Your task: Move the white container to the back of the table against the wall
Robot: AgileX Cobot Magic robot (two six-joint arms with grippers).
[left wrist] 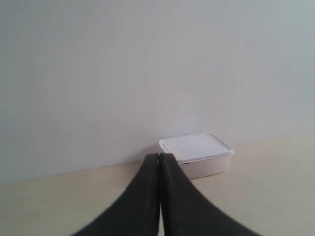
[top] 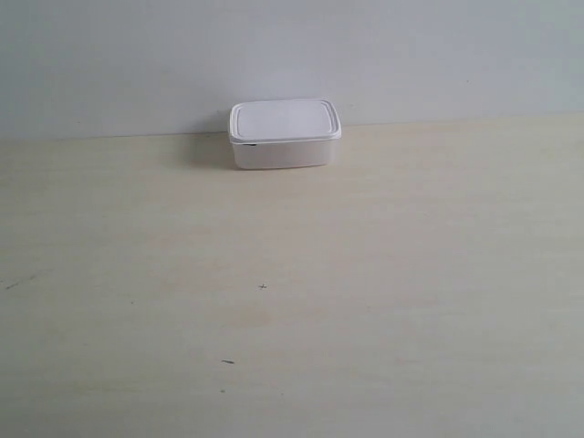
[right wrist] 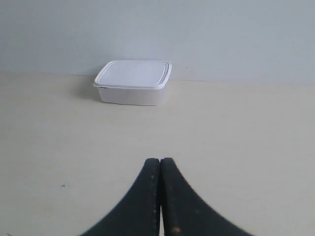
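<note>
The white container (top: pixel 284 133) stands lidded at the back of the table (top: pixel 292 301), close against the wall (top: pixel 292 55). It also shows in the left wrist view (left wrist: pixel 197 155) and the right wrist view (right wrist: pixel 133 81). My left gripper (left wrist: pixel 160 156) is shut and holds nothing; its tips lie in front of the box's corner in that view, whether touching I cannot tell. My right gripper (right wrist: pixel 160 160) is shut too, empty, well short of the box over bare tabletop. Neither arm appears in the exterior view.
A few tiny dark specks (top: pixel 263 286) dot the pale wood-grain tabletop. The plain grey-white wall bounds the table's far edge.
</note>
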